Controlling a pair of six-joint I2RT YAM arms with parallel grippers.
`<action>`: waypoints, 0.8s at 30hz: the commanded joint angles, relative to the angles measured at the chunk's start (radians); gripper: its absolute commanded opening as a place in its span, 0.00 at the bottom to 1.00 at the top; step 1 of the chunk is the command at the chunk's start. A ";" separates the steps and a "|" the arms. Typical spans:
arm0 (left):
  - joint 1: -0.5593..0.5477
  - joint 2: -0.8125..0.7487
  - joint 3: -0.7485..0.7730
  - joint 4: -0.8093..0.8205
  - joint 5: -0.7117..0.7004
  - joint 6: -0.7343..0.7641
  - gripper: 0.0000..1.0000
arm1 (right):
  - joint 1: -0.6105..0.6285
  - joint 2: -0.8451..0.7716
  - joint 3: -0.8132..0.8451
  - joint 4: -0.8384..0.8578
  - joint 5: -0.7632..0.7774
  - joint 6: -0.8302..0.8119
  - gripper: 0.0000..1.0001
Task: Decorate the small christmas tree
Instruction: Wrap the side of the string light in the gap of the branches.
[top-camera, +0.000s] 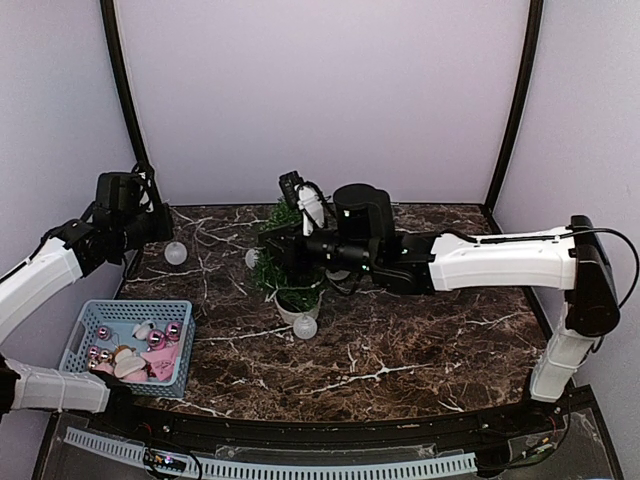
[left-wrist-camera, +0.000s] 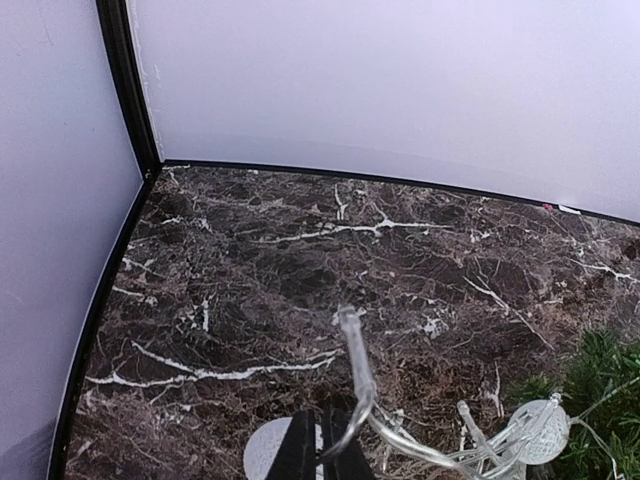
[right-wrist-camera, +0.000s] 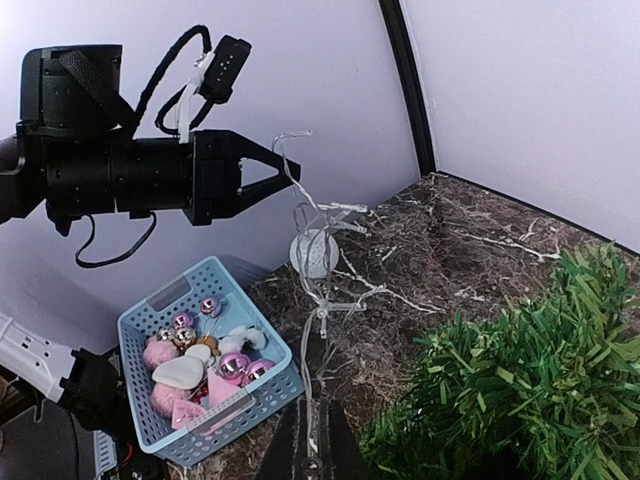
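Green tree (top-camera: 272, 266) (white pot (top-camera: 288, 310)), marbled table (top-camera: 420, 340)

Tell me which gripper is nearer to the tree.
Right. The right gripper is close beside the tree; the left gripper is far from it, near the left wall. Both hold one wire.

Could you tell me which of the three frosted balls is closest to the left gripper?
The leftmost ball, beside the left gripper; the others are by the tree.

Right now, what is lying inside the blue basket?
Inside the blue basket: shiny pink baubles, white pieces and a pink flat ornament. Whatever lies beneath them is covered.
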 joint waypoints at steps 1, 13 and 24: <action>0.048 0.052 0.078 0.091 0.067 0.052 0.00 | 0.008 0.048 0.026 0.119 0.061 0.004 0.00; 0.129 0.316 0.291 0.208 0.296 0.123 0.00 | 0.005 0.120 0.114 0.125 0.173 -0.021 0.00; 0.131 0.542 0.500 0.306 0.459 0.152 0.00 | 0.000 0.141 0.170 0.099 0.220 -0.083 0.00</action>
